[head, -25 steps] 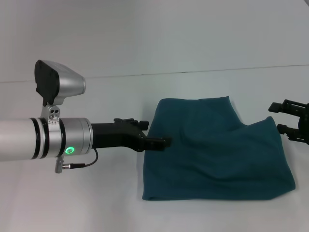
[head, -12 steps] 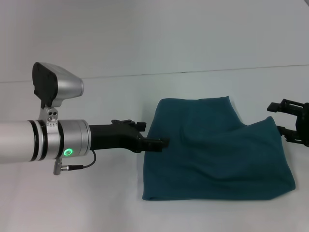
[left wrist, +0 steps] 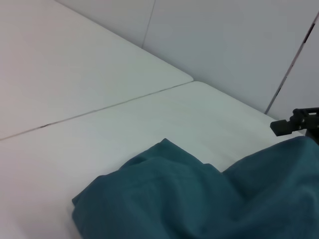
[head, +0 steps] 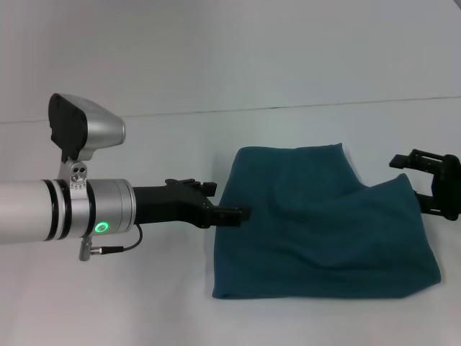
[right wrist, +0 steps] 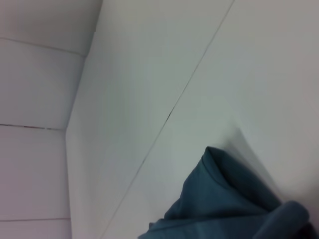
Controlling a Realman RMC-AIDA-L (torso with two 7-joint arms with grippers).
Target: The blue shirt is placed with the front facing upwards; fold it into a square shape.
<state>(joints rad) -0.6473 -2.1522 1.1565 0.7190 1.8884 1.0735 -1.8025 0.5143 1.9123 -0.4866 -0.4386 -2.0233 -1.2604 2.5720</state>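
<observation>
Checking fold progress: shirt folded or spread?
Folded: the shirt lies as a compact, layered block with a doubled near edge, no sleeves or lettering showing.

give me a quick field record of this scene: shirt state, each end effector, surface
shirt: blue shirt folded into a rough rectangle, plain side up, no lettering showing
left end effector: at the shirt's left edge, fingers over the fabric; grip unclear
right end effector: open, at the shirt's far right corner
surface: white table, with a seam running across behind the shirt
fold status: edges uneven, not yet a neat square
</observation>
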